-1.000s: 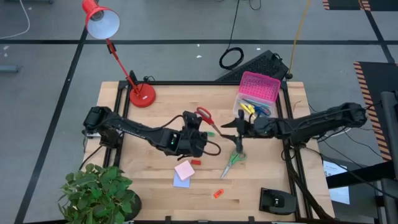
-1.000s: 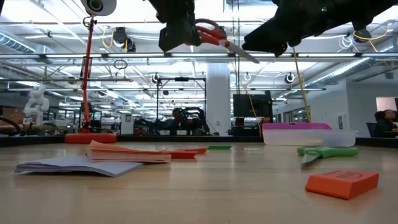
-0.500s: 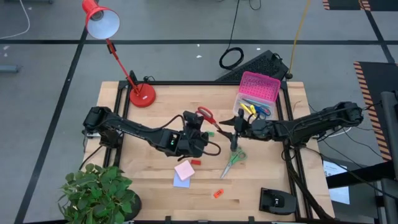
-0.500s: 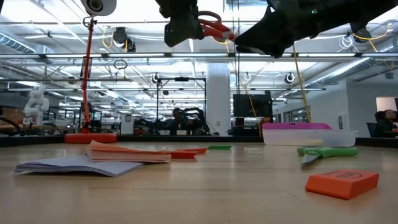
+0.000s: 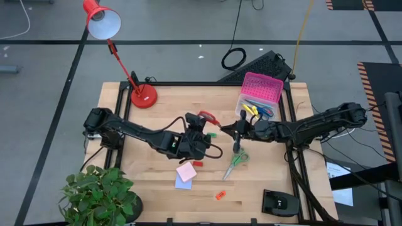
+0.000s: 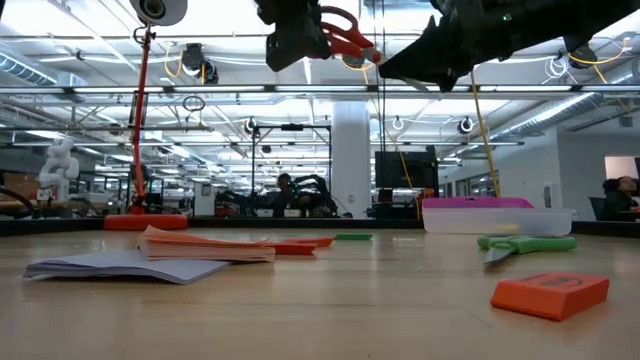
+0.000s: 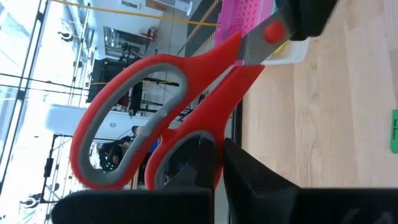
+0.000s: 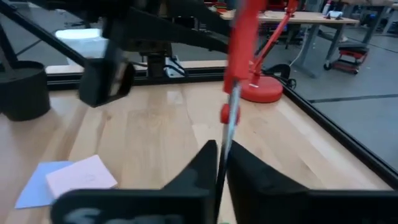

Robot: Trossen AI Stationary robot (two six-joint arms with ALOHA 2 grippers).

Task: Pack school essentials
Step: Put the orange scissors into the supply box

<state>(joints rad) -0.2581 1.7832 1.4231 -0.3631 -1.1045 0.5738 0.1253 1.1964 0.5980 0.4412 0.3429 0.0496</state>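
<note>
From above, the left gripper [image 5: 200, 127] sat near the middle of the table [image 5: 157, 188], clamped on the handles of the red scissors [image 5: 207, 117], while the right gripper [image 5: 230, 129] met it from the other side, its fingers closed on the scissors' blade end — the tool held between the two arms above the wood. The green scissors [image 5: 235, 162] lay on the table just in front of the right gripper, the pink sticky pad [image 5: 187, 171] rested partly over the lavender pad [image 5: 182, 182], a small red eraser [image 5: 197, 164] lay beside them, and an orange eraser [image 5: 220, 194] sat nearer the front edge. The clear box [image 5: 255, 110] with its pink lid [image 5: 262, 87] stood at the right rear, with pens and blue-handled scissors inside. At table height, the red scissors [image 6: 343, 32] hung high between the two dark grippers, well clear of the pads [image 6: 205, 246], the green scissors [image 6: 525, 243] and the orange eraser [image 6: 550, 295]. The left wrist view showed the red handles [image 7: 155, 112] gripped at one loop by that arm's fingers [image 7: 255, 180]. The right wrist view showed the blade [image 8: 229, 137] pinched edge-on between its closed fingers [image 8: 202, 165] — red lamp base [image 8: 264, 89] behind.
</note>
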